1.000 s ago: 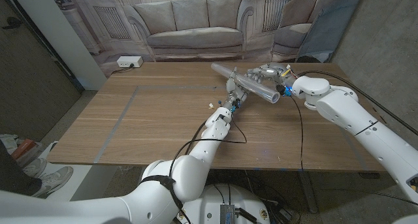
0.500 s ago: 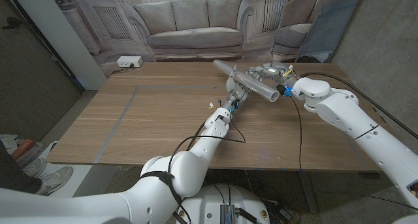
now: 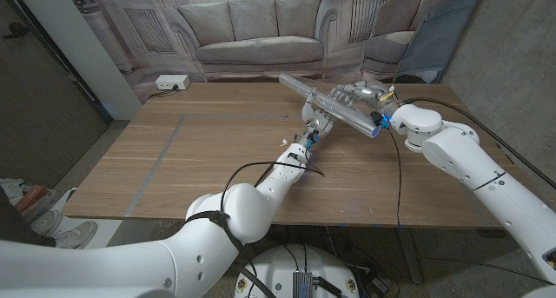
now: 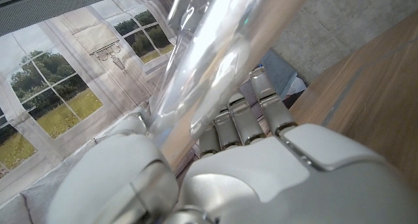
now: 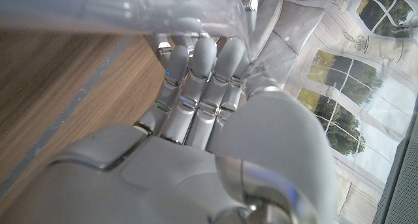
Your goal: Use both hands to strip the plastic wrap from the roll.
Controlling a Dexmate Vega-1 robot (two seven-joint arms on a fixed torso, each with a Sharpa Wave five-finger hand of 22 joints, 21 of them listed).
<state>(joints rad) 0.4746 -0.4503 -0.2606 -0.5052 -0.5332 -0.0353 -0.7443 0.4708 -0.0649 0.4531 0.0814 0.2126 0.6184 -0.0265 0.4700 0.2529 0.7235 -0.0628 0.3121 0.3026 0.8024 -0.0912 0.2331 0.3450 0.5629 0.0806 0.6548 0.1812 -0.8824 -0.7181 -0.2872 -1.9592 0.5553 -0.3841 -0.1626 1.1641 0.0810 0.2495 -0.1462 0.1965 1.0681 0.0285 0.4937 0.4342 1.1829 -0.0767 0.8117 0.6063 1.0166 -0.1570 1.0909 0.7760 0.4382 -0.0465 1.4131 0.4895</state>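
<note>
Though head blurs it, wrists show roll (image 4: 215, 67) gripped.

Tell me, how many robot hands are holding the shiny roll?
1. The left hand grips the roll around its middle, and the right hand pinches the loose film edge.

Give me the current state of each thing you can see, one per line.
plastic wrap roll: lifted off the table, tilted, held by the left hand.
left hand: grips the roll near its middle, fingers curled around it.
right hand: pinches film pulled from the roll.
wooden table: bare under the roll.
</note>
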